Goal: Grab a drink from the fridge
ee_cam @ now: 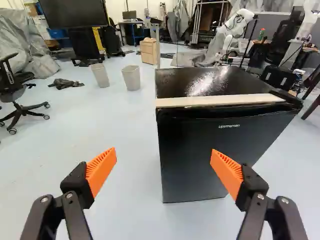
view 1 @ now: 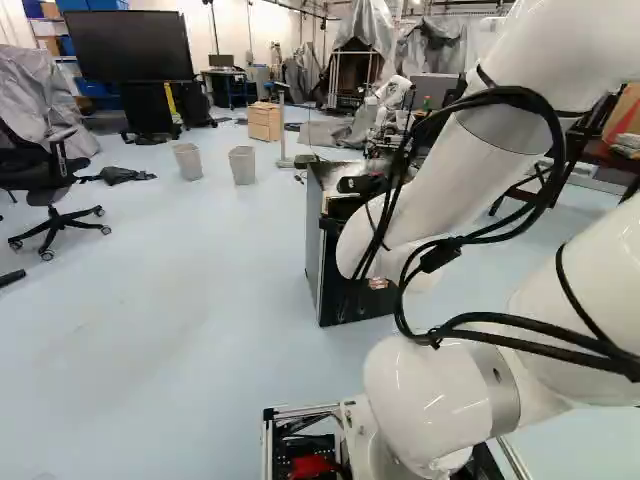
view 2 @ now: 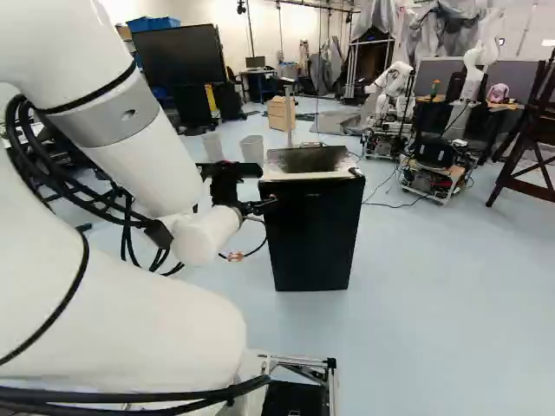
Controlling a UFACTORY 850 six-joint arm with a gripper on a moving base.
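Note:
In the right base view my gripper is beside the upper front corner of a small black fridge. The wrist view has my gripper open, its orange pads wide apart with nothing held. The fridge stands ahead of it, offset to one side, so that one finger overlaps its front and the other is over floor. Its door looks closed, with a pale strip along the top front edge. The left base view shows the fridge partly behind my arm. No drink is visible at the fridge.
Two grey bins and a wooden cabinet stand beyond the fridge. An office chair is at the left of the left base view. Another robot stands farther back, near equipment on a low cart.

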